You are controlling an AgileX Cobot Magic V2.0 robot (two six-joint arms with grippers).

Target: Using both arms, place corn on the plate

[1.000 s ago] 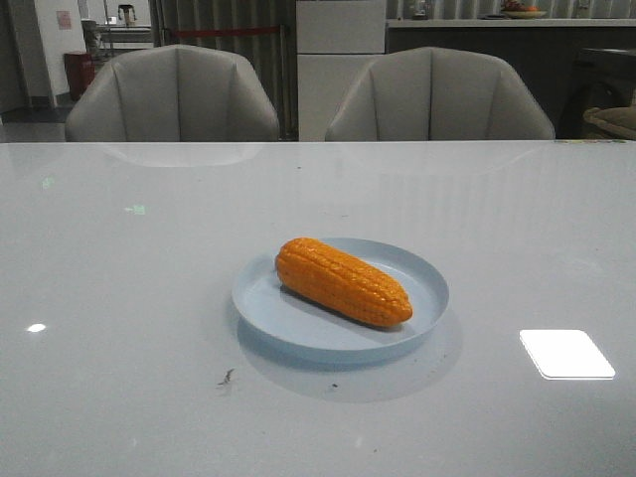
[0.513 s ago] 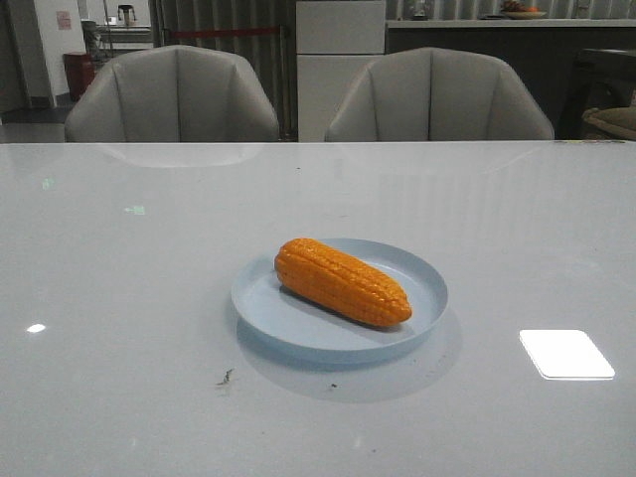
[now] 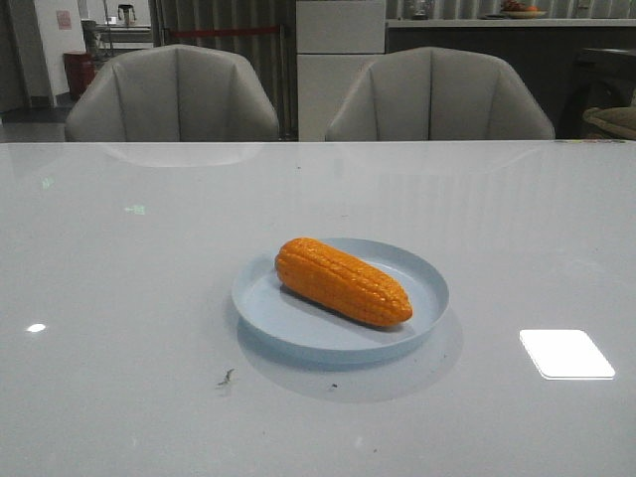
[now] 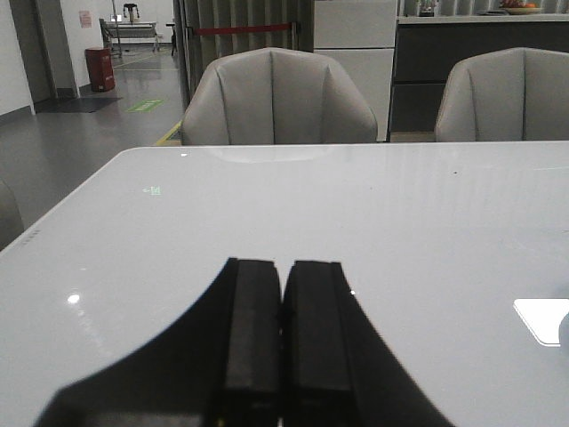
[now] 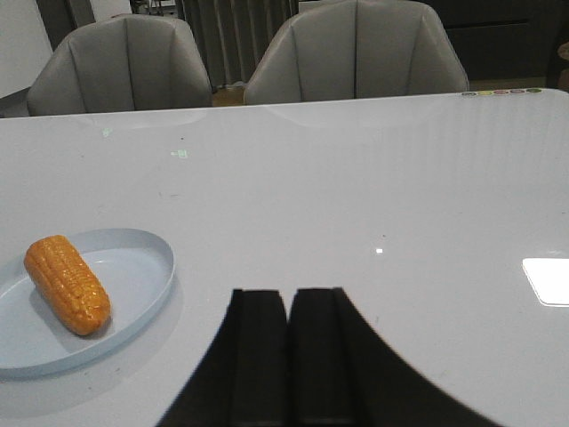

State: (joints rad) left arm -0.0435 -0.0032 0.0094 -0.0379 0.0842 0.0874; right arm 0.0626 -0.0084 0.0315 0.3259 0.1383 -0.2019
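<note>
The orange corn (image 3: 343, 281) lies on its side inside the pale blue plate (image 3: 422, 275) at the middle of the white table, its tapered end toward the front right. Both also show in the right wrist view, the corn (image 5: 67, 284) resting in the plate (image 5: 142, 267). No gripper shows in the front view. My left gripper (image 4: 284, 265) is shut and empty above bare table, with no corn and only a sliver of the plate's rim in its view. My right gripper (image 5: 288, 294) is shut and empty.
Two grey chairs (image 3: 174, 94) (image 3: 437, 94) stand behind the table's far edge. A bright light reflection (image 3: 566, 354) lies on the table at the right. A small dark speck (image 3: 227, 377) marks the table in front of the plate.
</note>
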